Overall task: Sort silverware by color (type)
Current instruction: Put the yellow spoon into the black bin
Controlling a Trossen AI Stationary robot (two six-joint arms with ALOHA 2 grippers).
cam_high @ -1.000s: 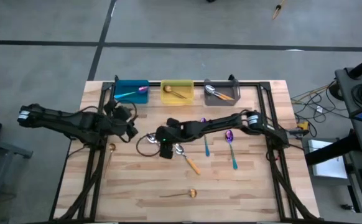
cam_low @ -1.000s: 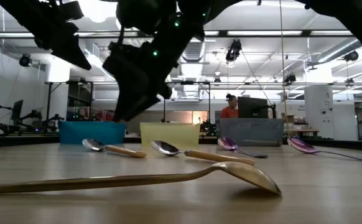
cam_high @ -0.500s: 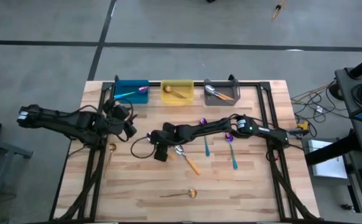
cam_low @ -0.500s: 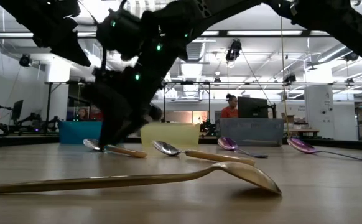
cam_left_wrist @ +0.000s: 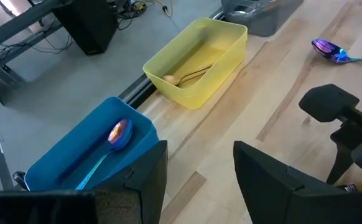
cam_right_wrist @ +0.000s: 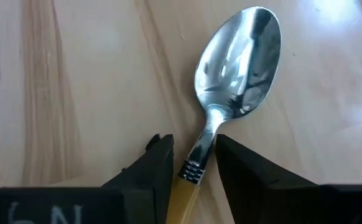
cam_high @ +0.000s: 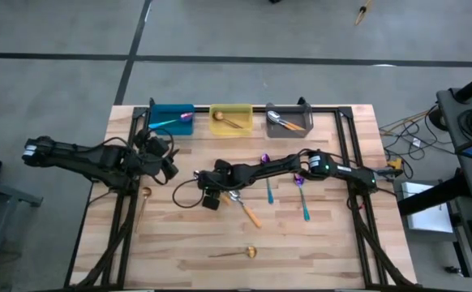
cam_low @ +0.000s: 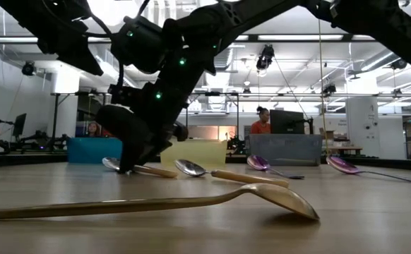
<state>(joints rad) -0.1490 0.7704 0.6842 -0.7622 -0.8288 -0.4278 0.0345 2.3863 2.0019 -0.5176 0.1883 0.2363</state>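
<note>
With the right gripper [cam_right_wrist: 192,163] now dropped to the table mid-board and its jaws pinching in around the neck of an orange-handled silver spoon [cam_right_wrist: 237,59], pickup looks imminent but not yet clamped; left gripper [cam_left_wrist: 196,174] waits open near the blue bin [cam_left_wrist: 56,165].

Orange handle [cam_right_wrist: 182,196] slipping out past the frame edge between the right pincer [cam_right_wrist: 193,163] fingers, grip or gap impossible to call. Teal-handled spoon [cam_left_wrist: 106,149] in plain view inside the blue bin [cam_left_wrist: 47,167]. Left gold spoon [cam_high: 142,204] just right of the frame rails.
</note>
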